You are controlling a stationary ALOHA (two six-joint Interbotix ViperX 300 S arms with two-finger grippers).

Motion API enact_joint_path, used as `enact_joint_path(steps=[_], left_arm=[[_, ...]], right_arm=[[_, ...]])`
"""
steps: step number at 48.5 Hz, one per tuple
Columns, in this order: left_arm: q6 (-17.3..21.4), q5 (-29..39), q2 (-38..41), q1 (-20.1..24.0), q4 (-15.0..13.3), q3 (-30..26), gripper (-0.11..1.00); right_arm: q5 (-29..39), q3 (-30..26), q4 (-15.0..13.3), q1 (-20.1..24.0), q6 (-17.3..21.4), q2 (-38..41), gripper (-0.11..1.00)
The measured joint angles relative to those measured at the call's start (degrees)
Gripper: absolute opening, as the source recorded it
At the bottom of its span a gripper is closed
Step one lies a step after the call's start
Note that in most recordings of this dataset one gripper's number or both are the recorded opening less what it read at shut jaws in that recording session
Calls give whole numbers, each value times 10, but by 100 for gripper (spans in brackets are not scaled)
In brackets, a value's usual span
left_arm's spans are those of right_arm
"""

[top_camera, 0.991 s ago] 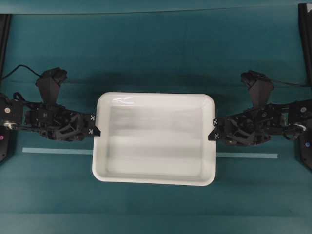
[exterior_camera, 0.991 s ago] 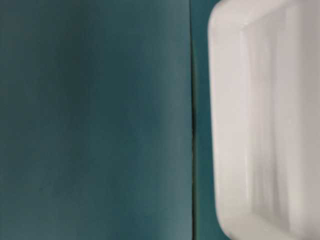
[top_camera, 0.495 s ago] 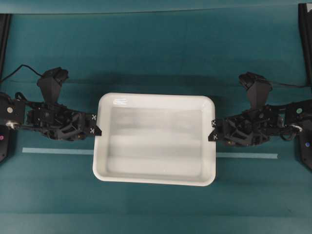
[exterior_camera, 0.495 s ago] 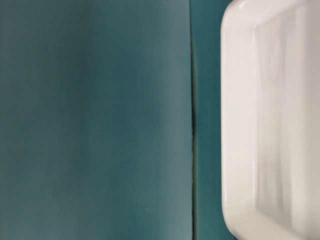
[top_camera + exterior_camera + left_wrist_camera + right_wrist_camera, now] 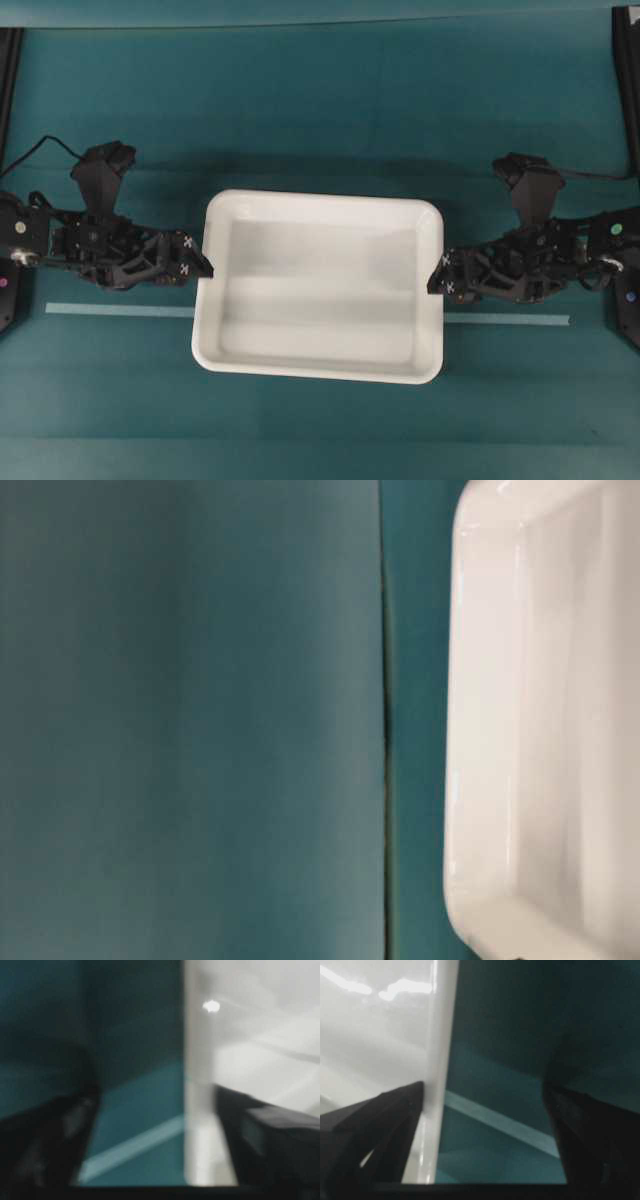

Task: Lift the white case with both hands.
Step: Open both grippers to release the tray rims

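Observation:
The white case point(image 5: 318, 290) lies flat on the teal table, its empty bottom facing up. My left gripper point(image 5: 203, 268) stands open at the case's left rim, one finger over the inside and one outside. In the left wrist view the rim of the case point(image 5: 200, 1125) runs between the spread fingers point(image 5: 270, 1145) of the left gripper point(image 5: 157, 1145). My right gripper point(image 5: 437, 277) is open at the right rim. In its wrist view the case's rim point(image 5: 437, 1085) lies beside the inner finger point(image 5: 370, 1135) of the right gripper point(image 5: 482, 1135). The table-level view shows one end of the case point(image 5: 540, 730).
A thin pale tape strip point(image 5: 120, 310) runs across the table under the case and comes out on the right point(image 5: 510, 319). Black frame posts point(image 5: 8, 80) stand at both far edges. A seam point(image 5: 384, 720) splits the teal surface in the table-level view.
Both grippers have gone from shut on the case's rims to open. The case has sunk a little and sits still; the arms have hardly moved.

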Motion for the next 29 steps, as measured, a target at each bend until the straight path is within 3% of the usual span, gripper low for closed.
enact_joint_path(steps=[16, 29], left_arm=[[23, 6, -50, 1, 0, 18, 90], [65, 6, -155, 6, 1, 26, 90]], right_arm=[[18, 0, 0, -5, -9, -56, 91], [80, -3, -2, -32, -69, -139, 91]])
